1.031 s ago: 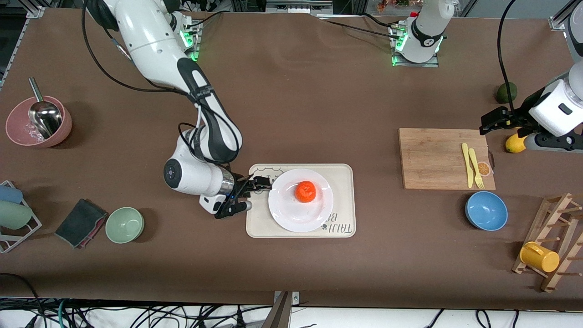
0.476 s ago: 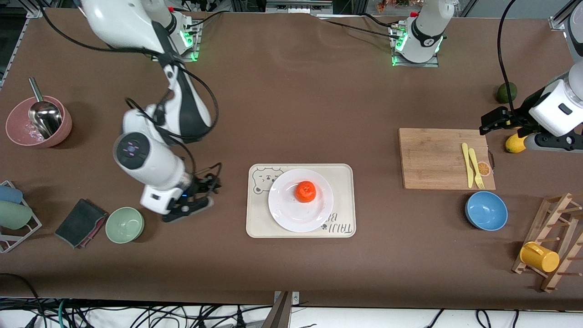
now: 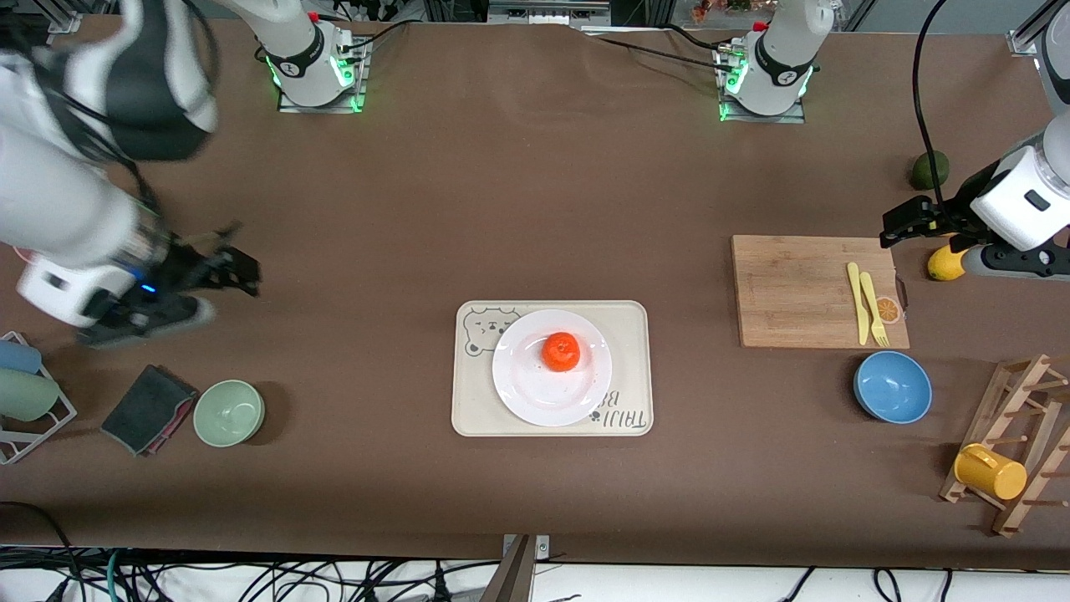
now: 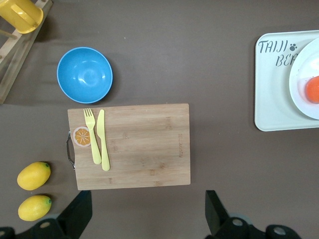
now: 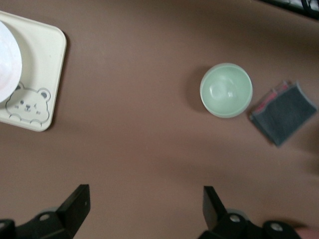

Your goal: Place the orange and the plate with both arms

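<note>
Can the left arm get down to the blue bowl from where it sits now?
Probably yes. The left gripper hangs open over the table by the cutting board, holding nothing, and the blue bowl sits uncovered just nearer the front camera with nothing standing between them.

brown table (image 3: 535,209), cables (image 3: 251,581) below

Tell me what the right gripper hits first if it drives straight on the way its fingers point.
The right gripper is open, pointing down at bare table. It likely meets only the tabletop; the green bowl and the tray lie off that line, though depth is uncertain.
</note>
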You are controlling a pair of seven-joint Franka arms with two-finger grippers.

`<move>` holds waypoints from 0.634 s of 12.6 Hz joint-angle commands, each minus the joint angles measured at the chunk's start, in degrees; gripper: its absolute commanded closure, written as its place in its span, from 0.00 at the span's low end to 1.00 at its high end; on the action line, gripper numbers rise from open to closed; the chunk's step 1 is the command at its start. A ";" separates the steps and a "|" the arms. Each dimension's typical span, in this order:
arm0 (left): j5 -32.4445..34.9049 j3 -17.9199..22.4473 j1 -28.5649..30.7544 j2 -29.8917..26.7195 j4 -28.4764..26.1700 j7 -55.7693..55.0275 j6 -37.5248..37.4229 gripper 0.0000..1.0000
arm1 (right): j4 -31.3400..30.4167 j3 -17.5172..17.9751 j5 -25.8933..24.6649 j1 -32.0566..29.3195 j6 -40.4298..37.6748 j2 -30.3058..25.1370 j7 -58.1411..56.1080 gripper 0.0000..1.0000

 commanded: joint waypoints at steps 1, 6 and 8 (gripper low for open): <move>-0.88 0.29 -0.03 -0.62 -0.58 0.92 0.44 0.00 | -5.96 8.00 -1.48 -9.09 -3.62 -7.33 2.08 0.00; -0.88 0.29 -0.03 -0.62 -0.49 0.92 0.44 0.00 | -20.05 16.11 -6.32 -16.93 3.57 -18.34 9.65 0.00; -0.88 0.29 -0.03 -0.62 -0.58 0.92 0.44 0.00 | -18.91 16.02 -5.62 -17.11 3.49 -18.78 9.74 0.00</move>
